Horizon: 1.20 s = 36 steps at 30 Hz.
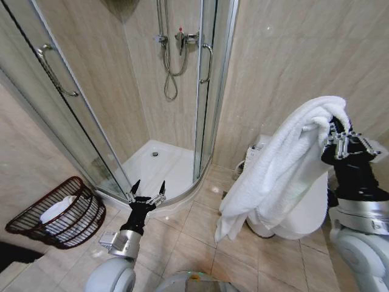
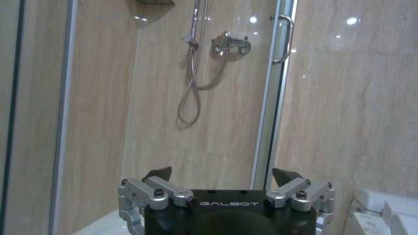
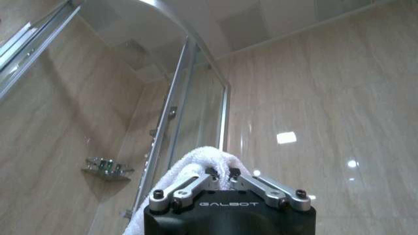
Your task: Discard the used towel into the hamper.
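Open tiled floor lies between the reddish-brown woven wicker hamper at the left wall and the white toilet on the right. Glass shower enclosure blocks the far side; its curved sill edges the floor.

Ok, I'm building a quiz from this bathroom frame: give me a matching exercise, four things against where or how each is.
Things:
1. towel
2. hamper
3. left gripper
4. right gripper

States:
A. open, low before the shower
B. on the floor at left, something white inside
C. shut on white cloth, raised
D. hanging in front of the toilet

Pairs: 1-D, 2-B, 3-A, 4-C
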### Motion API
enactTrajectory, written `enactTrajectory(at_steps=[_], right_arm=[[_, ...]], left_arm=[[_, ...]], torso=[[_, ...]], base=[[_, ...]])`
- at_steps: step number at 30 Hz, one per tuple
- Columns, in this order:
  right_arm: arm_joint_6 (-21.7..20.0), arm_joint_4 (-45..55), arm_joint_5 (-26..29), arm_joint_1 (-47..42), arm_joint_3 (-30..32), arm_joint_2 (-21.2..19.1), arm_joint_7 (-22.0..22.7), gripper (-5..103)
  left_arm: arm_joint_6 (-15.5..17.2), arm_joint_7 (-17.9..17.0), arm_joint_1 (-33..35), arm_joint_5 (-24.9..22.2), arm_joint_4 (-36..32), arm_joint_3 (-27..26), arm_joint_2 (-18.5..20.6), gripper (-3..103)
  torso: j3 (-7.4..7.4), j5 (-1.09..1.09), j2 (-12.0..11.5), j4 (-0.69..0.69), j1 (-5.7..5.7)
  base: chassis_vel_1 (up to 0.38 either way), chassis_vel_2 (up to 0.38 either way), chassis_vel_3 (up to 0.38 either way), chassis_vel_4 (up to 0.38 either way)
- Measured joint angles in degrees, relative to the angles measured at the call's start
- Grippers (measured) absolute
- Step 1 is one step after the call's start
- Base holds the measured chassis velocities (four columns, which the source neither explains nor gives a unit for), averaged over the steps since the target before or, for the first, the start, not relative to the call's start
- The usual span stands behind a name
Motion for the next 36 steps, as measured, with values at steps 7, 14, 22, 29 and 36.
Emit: enactTrajectory(at_steps=[7,14,22,29,36], right_arm=[[0.4,0.0,2.5,-0.8,3.2,-0.1,-0.2,4],[0.6,0.0,-0.7,-1.1,-0.5,2.1,-1.0,4],[0.8,0.0,2.0,-0.9,2.9,1.9,-0.1,4],[0.4,0.0,9.6,-2.2,12.9,-1.1,0.0,4],[1.1,0.0,5.8,-3.5,9.8,-0.1,0.0,4]], left_arm=[[0.0,0.0,0.0,0.0,0.0,0.0,0.0,100],[0.0,0.0,0.0,0.0,0.0,0.0,0.0,100],[0.0,0.0,0.0,0.0,0.0,0.0,0.0,100],[0.0,0.0,0.0,0.0,0.0,0.0,0.0,100],[0.0,0.0,0.0,0.0,0.0,0.0,0.0,100]], torso=[[0.95,-0.02,1.8,-0.02,0.79],[2.09,0.0,3.7,-0.01,1.62],[3.16,0.02,5.6,-0.01,2.4],[4.04,0.0,7.3,-0.03,3.2],[5.14,0.0,9.2,0.0,4.05]], base=[[0.0,0.0,0.0,0.0],[0.0,0.0,0.0,0.0],[0.0,0.0,0.0,0.0],[0.0,0.0,0.0,0.0],[0.0,0.0,0.0,0.0]])
